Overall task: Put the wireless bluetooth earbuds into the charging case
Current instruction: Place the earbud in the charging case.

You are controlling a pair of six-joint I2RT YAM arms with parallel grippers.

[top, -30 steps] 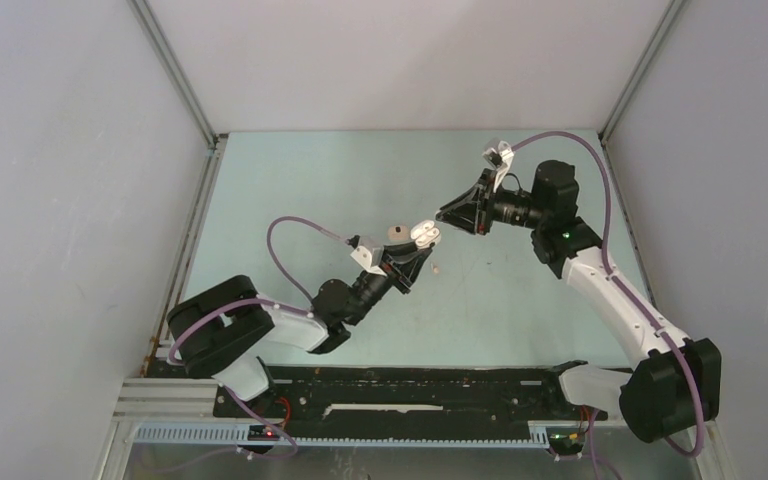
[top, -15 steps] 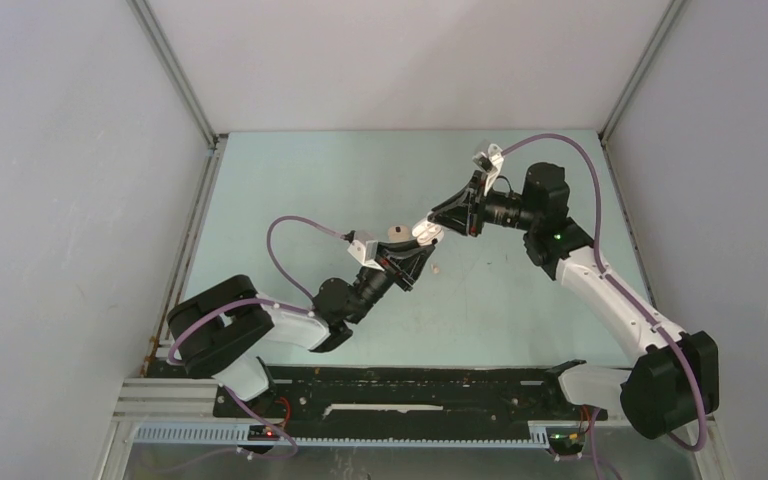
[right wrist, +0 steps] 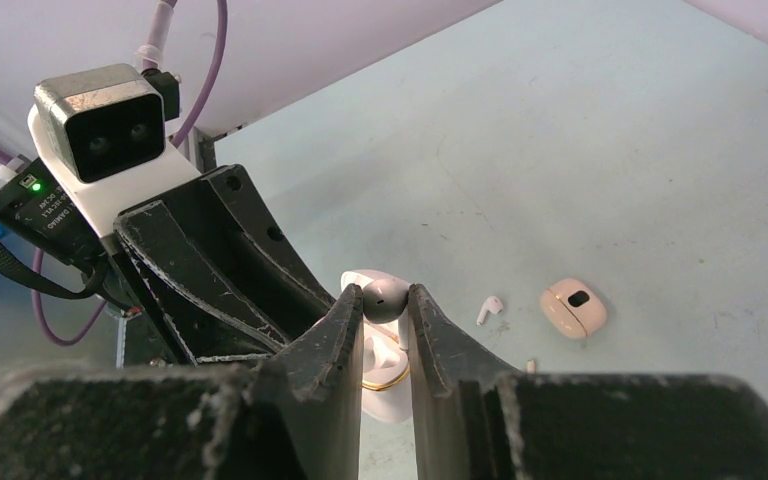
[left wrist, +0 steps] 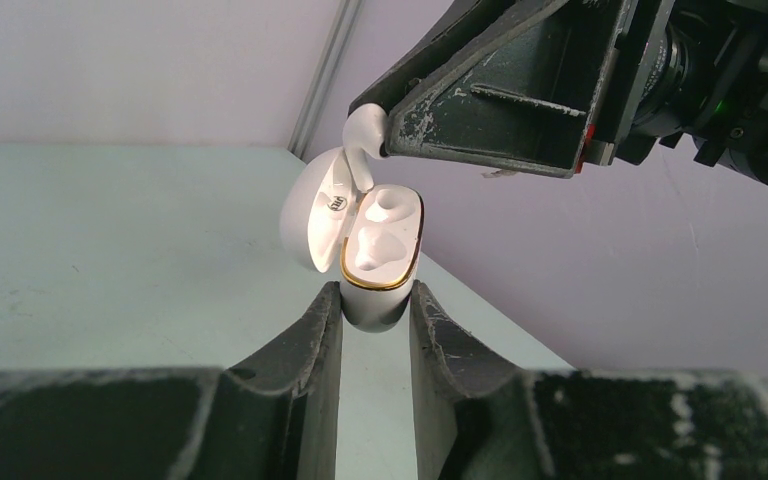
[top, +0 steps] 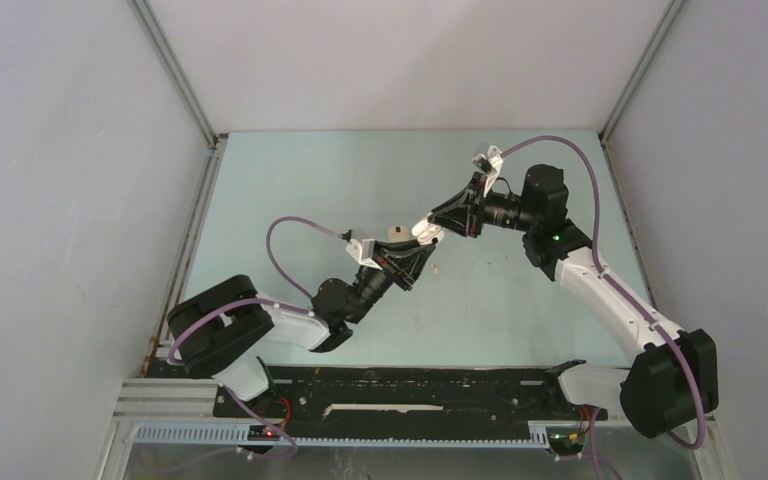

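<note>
The white bud point(left wrist: 361, 130) is up in the air, just above the open case point(left wrist: 385, 240), with its thin stem pointing down at the holes inside. It is not in a hole yet. The bud looks tiny, very light, hard and smooth, so I think it could slip or twist out if it is bumped. The best place to hold it is the round head, so the stem is free to slide in. That is how the right pincer point(right wrist: 384, 305) has it, shut tight on the head. The bud needs only a soft push down, and I think it must line up with the hole first or it will sit crooked. The case is small, light and shiny too, and it could pop out of a grip. It is good to hold it low on its body, so the top and the lid point(left wrist: 310, 210) stay free. The left pincer point(left wrist: 375, 300) does just that, closed on the bottom of the case and holding it above the table point(right wrist: 660, 150). The lid stands open to one side, and I would not press on it, since its hinge looks thin. Down on the table lies a loose bud point(right wrist: 488, 308), white like the first one. Just beside it sits a tan case point(right wrist: 573, 307), which looks shut.
</note>
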